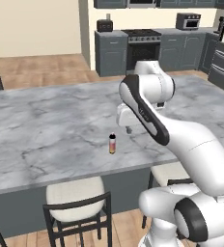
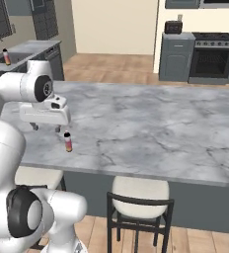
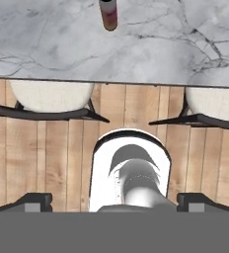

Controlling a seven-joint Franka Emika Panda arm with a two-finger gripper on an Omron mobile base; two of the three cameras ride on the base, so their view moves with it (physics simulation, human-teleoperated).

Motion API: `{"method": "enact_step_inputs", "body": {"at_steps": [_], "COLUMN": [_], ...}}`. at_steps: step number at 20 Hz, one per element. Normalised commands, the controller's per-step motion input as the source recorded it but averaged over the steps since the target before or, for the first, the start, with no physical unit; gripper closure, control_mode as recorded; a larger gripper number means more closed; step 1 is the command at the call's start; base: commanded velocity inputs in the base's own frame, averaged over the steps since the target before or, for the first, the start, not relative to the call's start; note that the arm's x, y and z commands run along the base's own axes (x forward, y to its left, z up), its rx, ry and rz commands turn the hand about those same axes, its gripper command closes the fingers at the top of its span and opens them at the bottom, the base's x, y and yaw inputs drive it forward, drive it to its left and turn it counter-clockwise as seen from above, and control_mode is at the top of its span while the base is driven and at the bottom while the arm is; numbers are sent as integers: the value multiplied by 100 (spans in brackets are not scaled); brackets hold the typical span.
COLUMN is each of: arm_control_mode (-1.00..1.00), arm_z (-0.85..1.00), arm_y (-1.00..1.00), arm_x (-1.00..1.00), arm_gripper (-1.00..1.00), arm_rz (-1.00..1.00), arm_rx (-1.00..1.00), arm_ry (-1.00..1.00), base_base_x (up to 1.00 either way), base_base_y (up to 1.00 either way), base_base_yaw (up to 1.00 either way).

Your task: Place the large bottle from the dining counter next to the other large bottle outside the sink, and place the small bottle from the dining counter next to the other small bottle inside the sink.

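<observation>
2 stools (image 2: pixel 140 193) sit at the frame bottom under the marble desk (image 2: pixel 151 128), where 1 small bottle (image 2: pixel 67 142) stands upright left of center, the tool (image 2: pixel 46 127) hanging high above and in front of it with tips spread apart, and 2 more bottles (image 2: pixel 1 57), tiny and indistinct, at upper left.

A home kitchen: a long grey marble table (image 1: pixel 46 125) with cushioned stools (image 1: pixel 75 193) tucked under it, a wood plank floor (image 1: pixel 41 70), dark grey cabinets (image 1: pixel 110 53), a black oven range (image 1: pixel 143 46), a toaster (image 1: pixel 105 25) and a microwave (image 1: pixel 188 20) on the far worktop.
</observation>
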Motion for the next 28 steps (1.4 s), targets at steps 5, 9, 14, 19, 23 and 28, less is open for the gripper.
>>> {"method": "enact_step_inputs", "body": {"at_steps": [5,9,14,19,23,28], "arm_control_mode": [-100,-100,-100,-100,-100,-100], "arm_z": [-3,0,0,0,0,0], "arm_y": [0,0,0,0,0,0], "arm_x": [14,0,0,9,23,24], "arm_gripper": [-100,-100,-100,-100,-100,-100], "arm_rz": [0,0,0,0,-2,-5], "arm_rx": [0,0,0,0,0,0], "arm_ry": [-13,-15,-5,0,0,0], "base_base_x": [0,0,0,0,0,0], "base_base_y": [0,0,0,0,0,0], "base_base_yaw": [0,0,0,0,0,0]}}
